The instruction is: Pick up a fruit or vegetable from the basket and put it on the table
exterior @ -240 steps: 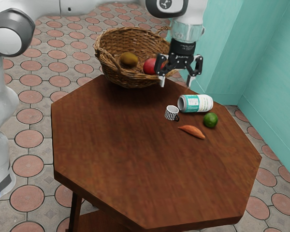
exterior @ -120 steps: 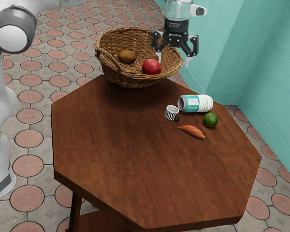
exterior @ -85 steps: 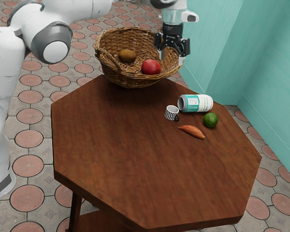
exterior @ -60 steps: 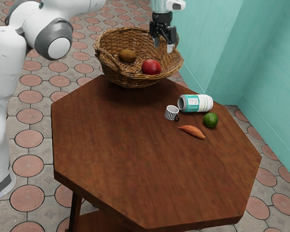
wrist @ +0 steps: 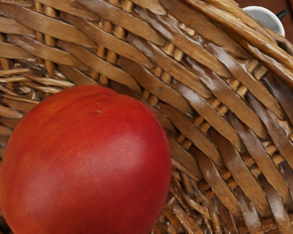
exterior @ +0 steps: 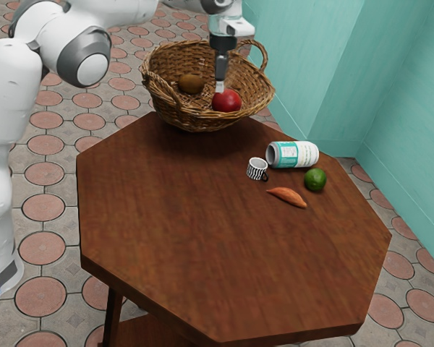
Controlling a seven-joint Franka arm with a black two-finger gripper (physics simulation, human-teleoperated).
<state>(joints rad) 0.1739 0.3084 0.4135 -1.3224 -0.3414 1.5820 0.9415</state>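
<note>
The fingers (exterior: 219, 86), apart or together impossible to tell, have shifted toward the exterior view's eight o'clock, likely to grasp the red fruit (exterior: 230, 103).

There was one table (exterior: 202, 238) and one wicker basket (exterior: 202, 123). Round fruits numbered three: one red fruit (exterior: 227, 103), one brown fruit (exterior: 191, 84) and one green fruit (exterior: 315, 180). There was one slender orange vegetable (exterior: 288, 196), one striped mug (exterior: 255, 168) and one can (exterior: 296, 155).
</note>
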